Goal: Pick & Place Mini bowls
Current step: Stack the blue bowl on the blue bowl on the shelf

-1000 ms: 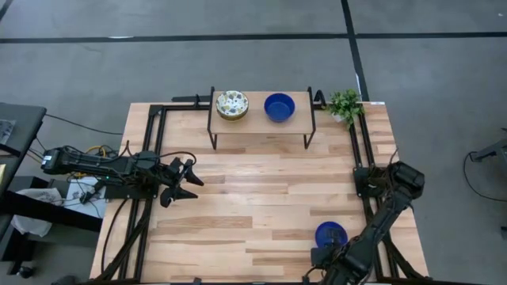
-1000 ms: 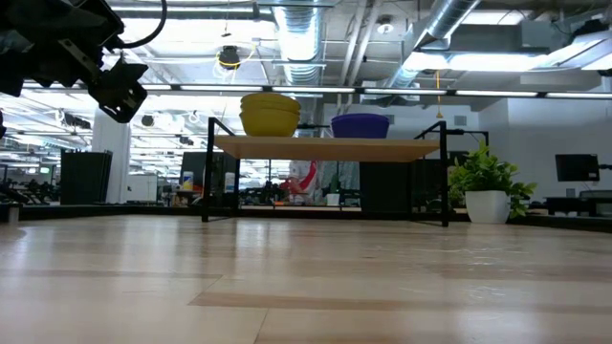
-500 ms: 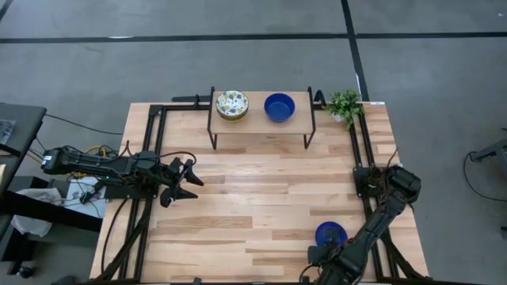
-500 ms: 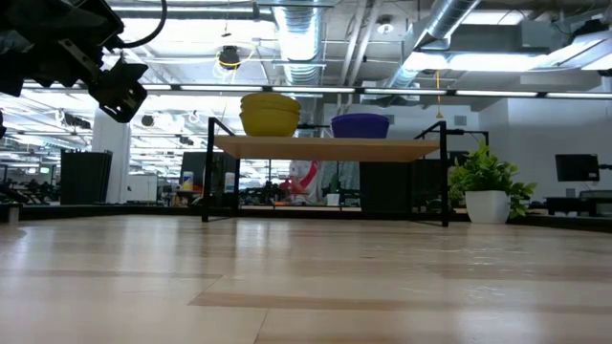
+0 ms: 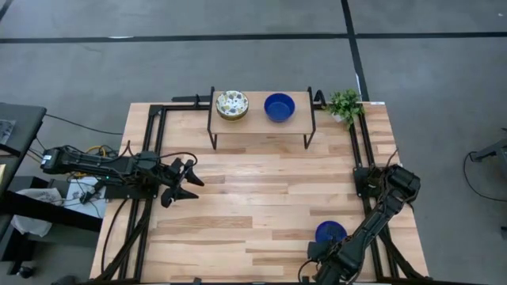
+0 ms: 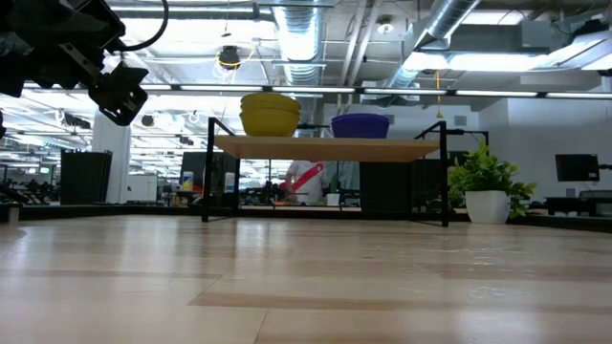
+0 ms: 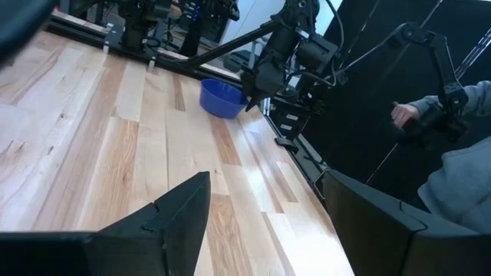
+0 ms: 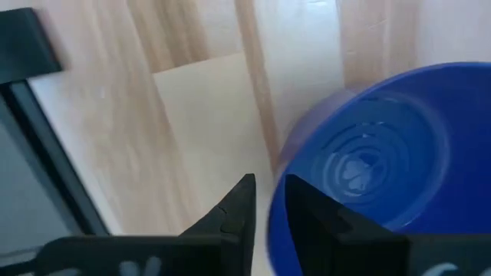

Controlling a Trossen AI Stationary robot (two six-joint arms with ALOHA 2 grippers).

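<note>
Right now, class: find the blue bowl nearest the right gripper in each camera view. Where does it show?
High view: blue bowl on the table's near edge, by the right gripper.
Low view: not in it.
Left wrist view: far across the table, beside the right arm.
Right wrist view: fills the right side, its rim between the fingers.
Shared landmark: the light wooden table.

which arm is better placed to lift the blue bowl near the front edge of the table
Right. Its tool sits at the rim of the blue bowl, while the left tool hovers open across the table.
</note>
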